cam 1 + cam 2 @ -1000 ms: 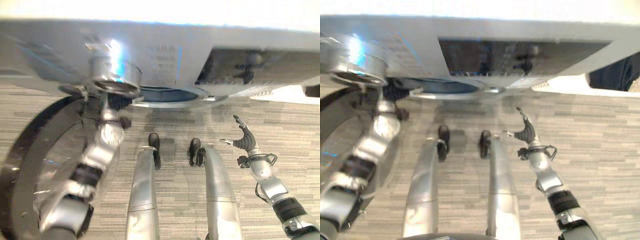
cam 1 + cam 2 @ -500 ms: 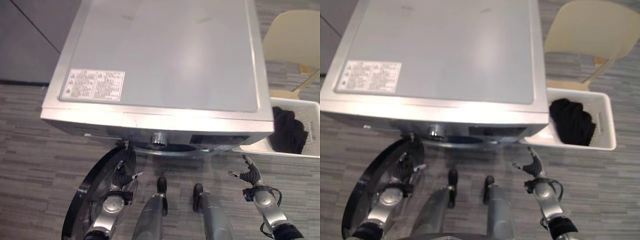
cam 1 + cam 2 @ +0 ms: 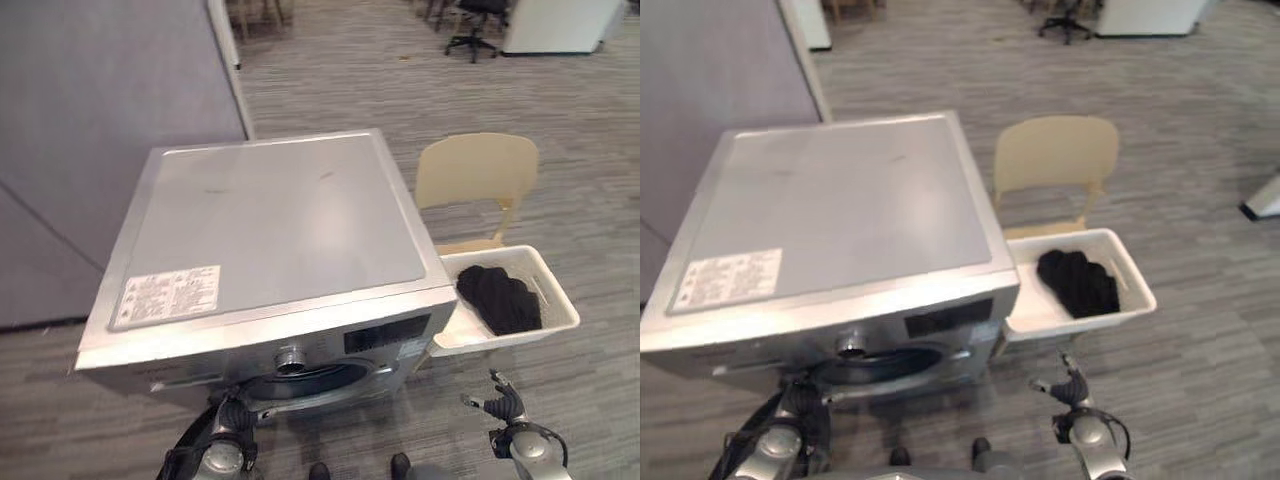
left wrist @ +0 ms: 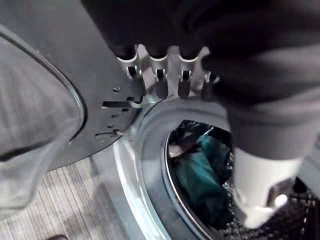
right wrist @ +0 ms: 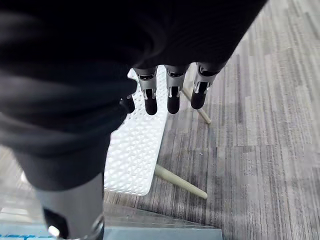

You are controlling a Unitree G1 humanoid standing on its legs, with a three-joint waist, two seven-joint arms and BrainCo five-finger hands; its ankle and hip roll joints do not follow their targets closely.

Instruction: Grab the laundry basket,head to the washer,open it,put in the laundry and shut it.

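The right hand hangs over grey striped carpet, its dark-tipped fingers straight and holding nothing — the thumb juts toward 7 o'clock. Just past the fingertips lies the white laundry basket, its patterned wall running from 12 toward 6. Pale chair legs slant out from beside it toward 4 o'clock — a grey washer edge lies at 6.

Washer door cut off by the lower edge. Left hand half hidden against it, grip unclear. Teal laundry inside drum partly masked by thumb. Dark clothes in basket unidentifiable.
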